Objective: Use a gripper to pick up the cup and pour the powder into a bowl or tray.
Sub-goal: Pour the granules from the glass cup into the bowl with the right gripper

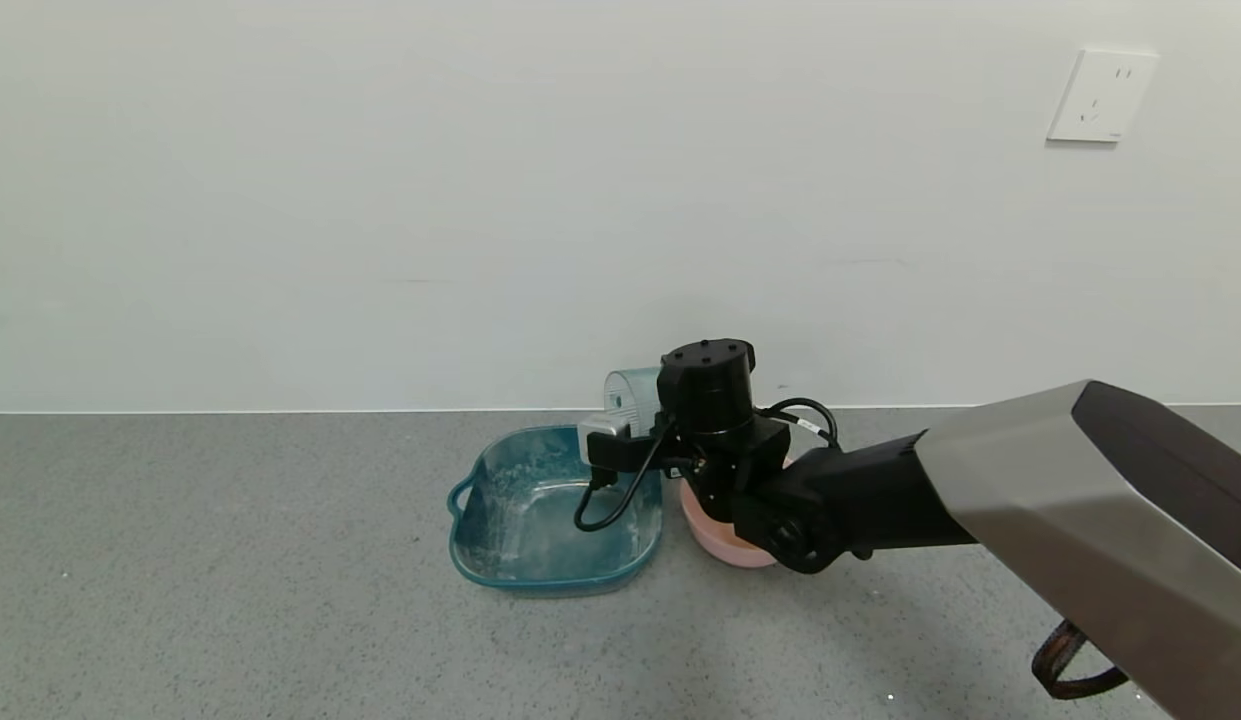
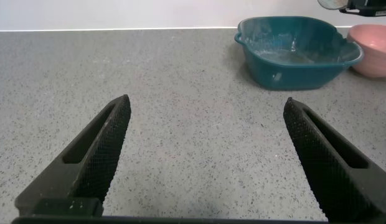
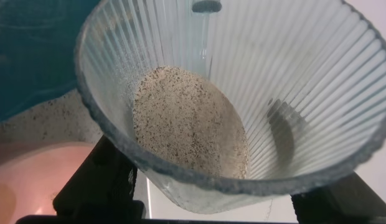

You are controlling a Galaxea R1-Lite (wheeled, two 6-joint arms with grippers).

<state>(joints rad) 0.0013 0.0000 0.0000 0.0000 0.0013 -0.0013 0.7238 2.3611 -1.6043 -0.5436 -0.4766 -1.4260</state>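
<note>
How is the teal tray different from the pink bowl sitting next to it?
The teal tray is a rounded square with a small loop handle; the pink bowl is round, with no handle in view. The tray is dark and the larger of the two; the bowl is pale. White powder smears streak the tray's inside. Both stand open side up, side by side on the grey speckled counter.

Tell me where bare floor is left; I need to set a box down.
Free: the grey floor left of the teal tray, and in front of it. Crowded: the tray, the pink bowl and the right tool holding the cup.
</note>
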